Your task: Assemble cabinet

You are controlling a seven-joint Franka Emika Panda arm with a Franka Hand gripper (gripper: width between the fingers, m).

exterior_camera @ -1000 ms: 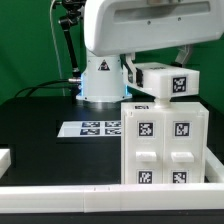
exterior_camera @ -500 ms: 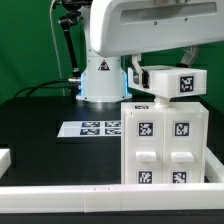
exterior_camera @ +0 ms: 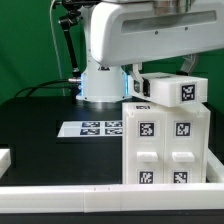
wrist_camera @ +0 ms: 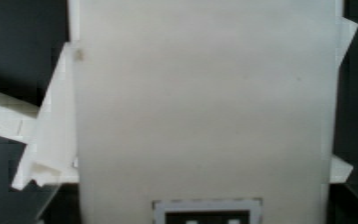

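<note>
On the exterior view's right, the large white plastic cabinet box [exterior_camera: 165, 150] stands on the black table [exterior_camera: 40, 130]. Its two door fronts [exterior_camera: 143, 130] with square markers look fitted. A small white marker block [exterior_camera: 178, 90] at its top seems not yet seated, I judge. The gripper [exterior_camera: 139, 88] is mostly hidden beside this block; it clamps the block.

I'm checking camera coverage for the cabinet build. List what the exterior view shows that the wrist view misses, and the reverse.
Exterior view only: the robot arm, the marker board, and the whole cabinet, its front carrying four square tags, with a small tagged block just above its top. Wrist view only: a close look at a broad plain white panel with a slanted white edge beside it; which part it is cannot be told. Both: white cabinet parts, a black-and-white tag, and the black table.
</note>
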